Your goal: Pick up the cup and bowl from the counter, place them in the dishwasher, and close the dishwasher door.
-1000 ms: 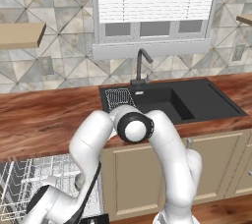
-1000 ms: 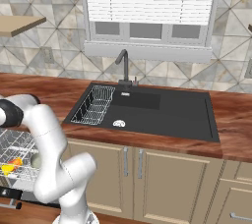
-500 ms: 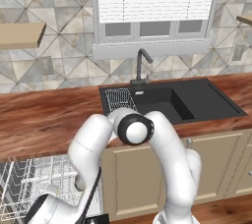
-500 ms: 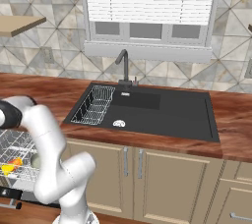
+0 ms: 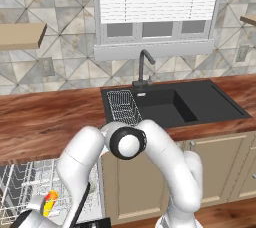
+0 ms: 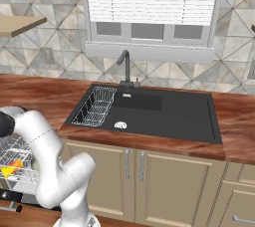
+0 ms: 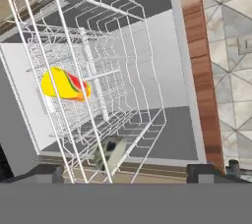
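The dishwasher's white wire rack (image 7: 98,51) is pulled out below the counter (image 7: 197,70). The yellow cup (image 7: 64,84), red-orange patch showing, lies on its side inside the rack. The pale grey-green bowl (image 7: 110,154) stands on edge among the wires, nearer the hand. My gripper (image 7: 125,173) hovers over the rack, open, its fingertips (image 7: 44,173) wide apart and touching nothing. The cup (image 5: 50,202) also shows in the rack (image 5: 20,192) at the lower left, and the cup (image 6: 12,169) in the rack (image 6: 15,151). A grey panel lies under the rack; I cannot tell whether it is the dishwasher door.
The black sink (image 5: 175,104) with its small wire basket (image 5: 122,106) and tap (image 5: 142,69) is set into the counter (image 5: 50,117) to the right. Beige cabinet doors (image 6: 164,186) run below. My arm's elbow (image 5: 127,142) juts out in front of the counter edge.
The hand has sunk a little lower toward the bottom left of the left base view. The jaws stay open. Cup and bowl rest where they were.
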{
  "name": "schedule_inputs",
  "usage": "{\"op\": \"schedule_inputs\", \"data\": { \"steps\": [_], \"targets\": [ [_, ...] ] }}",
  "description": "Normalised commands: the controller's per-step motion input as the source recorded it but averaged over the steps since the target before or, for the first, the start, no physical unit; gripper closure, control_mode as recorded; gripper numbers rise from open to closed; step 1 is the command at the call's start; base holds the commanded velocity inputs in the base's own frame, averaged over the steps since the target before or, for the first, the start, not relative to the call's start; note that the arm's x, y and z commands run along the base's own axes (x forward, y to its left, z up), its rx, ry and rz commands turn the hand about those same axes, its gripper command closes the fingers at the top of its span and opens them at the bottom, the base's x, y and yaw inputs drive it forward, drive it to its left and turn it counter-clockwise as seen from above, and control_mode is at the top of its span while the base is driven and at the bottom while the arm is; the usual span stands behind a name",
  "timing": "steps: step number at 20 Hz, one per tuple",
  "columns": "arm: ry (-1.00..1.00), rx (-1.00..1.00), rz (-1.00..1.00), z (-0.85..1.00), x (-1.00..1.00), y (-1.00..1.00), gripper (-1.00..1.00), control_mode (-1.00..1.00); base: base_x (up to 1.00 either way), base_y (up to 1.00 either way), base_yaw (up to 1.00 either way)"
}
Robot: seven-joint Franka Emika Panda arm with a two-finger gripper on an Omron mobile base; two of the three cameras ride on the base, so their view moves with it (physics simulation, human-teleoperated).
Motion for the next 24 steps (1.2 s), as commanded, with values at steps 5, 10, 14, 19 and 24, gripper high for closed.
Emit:
{"op": "schedule_inputs", "data": {
  "steps": [5,10,14,19,24],
  "targets": [
    [-0.24,-0.12,0.0,-0.18,-0.48,0.26,-1.0,-1.0,0.0,0.0,0.0],
    [-0.31,-0.03,0.0,-0.44,-0.58,0.18,-1.0,-1.0,0.0,0.0,0.0],
    [-0.31,0.0,0.0,-0.51,-0.57,0.13,-1.0,-1.0,0.0,0.0,0.0],
    [-0.26,0.0,0.0,-0.59,-0.36,0.02,-1.0,-1.0,0.0,0.0,0.0],
    [-0.15,0.0,0.0,-0.56,-0.03,0.0,-1.0,-1.0,0.0,0.0,0.0]
  ]
}}
